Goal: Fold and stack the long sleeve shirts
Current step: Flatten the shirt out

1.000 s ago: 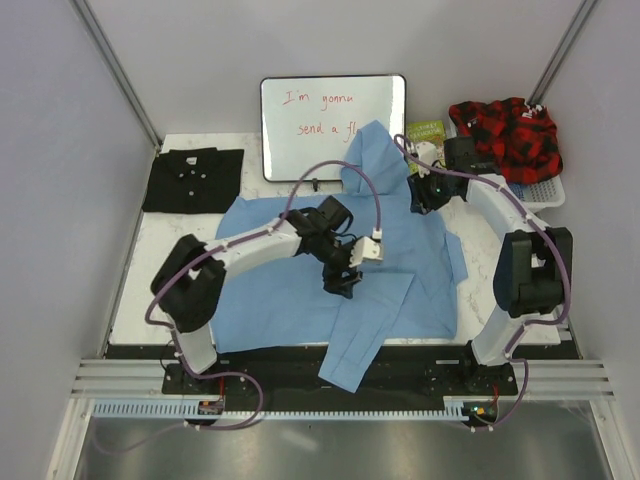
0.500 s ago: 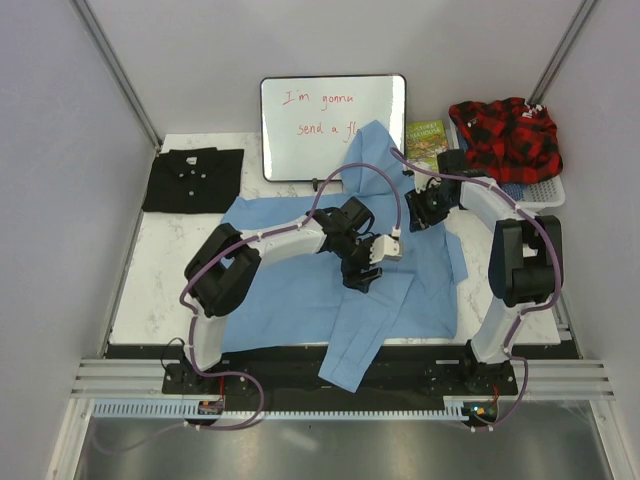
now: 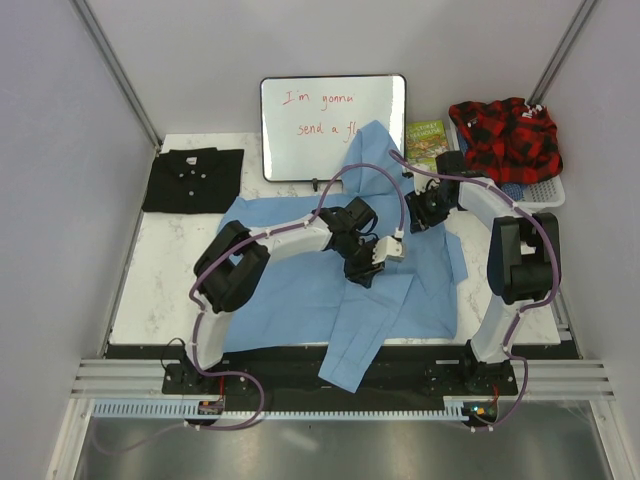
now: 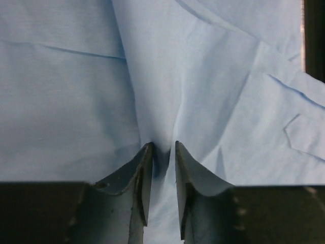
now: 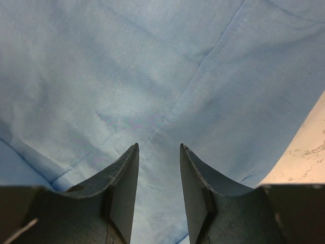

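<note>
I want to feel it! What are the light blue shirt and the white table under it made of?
The light blue shirt looks like thin woven cloth, probably cotton, matte: it creases and shows stitched seams. The white table looks like veined marble or a marble-print top; can't tell which.

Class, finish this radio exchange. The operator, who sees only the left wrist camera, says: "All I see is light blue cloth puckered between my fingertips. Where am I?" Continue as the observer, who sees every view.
Observer: Your left gripper is near the middle of a light blue collared shirt, which is spread across the white table.
Operator: Where is the other arm?
Observer: The right gripper sits on the same shirt, towards its far right part, jaws open.
Operator: What else should I know?
Observer: One sleeve hangs over the table's near edge, and a black collared shirt lies folded at the far left corner.
</note>
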Controlling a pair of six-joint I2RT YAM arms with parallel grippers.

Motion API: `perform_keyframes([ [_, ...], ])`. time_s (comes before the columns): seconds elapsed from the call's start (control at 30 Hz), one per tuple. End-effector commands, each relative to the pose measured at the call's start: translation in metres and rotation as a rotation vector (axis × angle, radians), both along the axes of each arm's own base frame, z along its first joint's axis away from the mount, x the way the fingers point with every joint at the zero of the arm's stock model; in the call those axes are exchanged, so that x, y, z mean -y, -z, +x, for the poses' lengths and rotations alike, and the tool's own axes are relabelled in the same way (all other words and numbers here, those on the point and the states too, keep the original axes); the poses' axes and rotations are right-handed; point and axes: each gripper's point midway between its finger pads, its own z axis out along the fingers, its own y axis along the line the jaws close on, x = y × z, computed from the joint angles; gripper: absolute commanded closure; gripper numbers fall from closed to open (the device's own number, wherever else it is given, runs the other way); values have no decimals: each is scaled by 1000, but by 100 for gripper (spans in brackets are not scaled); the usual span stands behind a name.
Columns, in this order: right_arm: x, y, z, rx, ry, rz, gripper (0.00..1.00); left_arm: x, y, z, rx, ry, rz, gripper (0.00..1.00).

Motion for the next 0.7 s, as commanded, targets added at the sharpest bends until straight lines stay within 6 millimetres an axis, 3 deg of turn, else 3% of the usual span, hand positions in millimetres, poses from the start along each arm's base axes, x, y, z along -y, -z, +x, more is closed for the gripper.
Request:
perform_keyframes([
  [0.0,4,-3,13,53,3,-20,55,2,-25,-20,-47,87,-51,78],
  [0.07,5,-2,14,51,3,-24,55,2,-37,-20,-36,72,-60,92],
  [0.1,6,-1,14,52,4,-26,55,3,-57,-21,-5,67,-88,97],
  [0.17,7,-1,15,56,0,-32,55,2,-77,-29,20,60,-109,98],
  [0.2,6,-2,15,54,-1,-33,55,0,-97,-35,53,67,-138,98],
  [0.3,7,-5,20,66,0,-37,55,-7,-106,-72,108,129,-130,98],
  [0.47,7,-11,24,80,-3,-41,55,-21,-54,-146,34,216,8,98],
  [0.53,8,-14,24,86,-5,-43,55,-29,-31,-161,-4,217,52,98],
  [0.67,9,-17,24,87,-8,-49,54,-22,-4,-184,16,238,78,98],
])
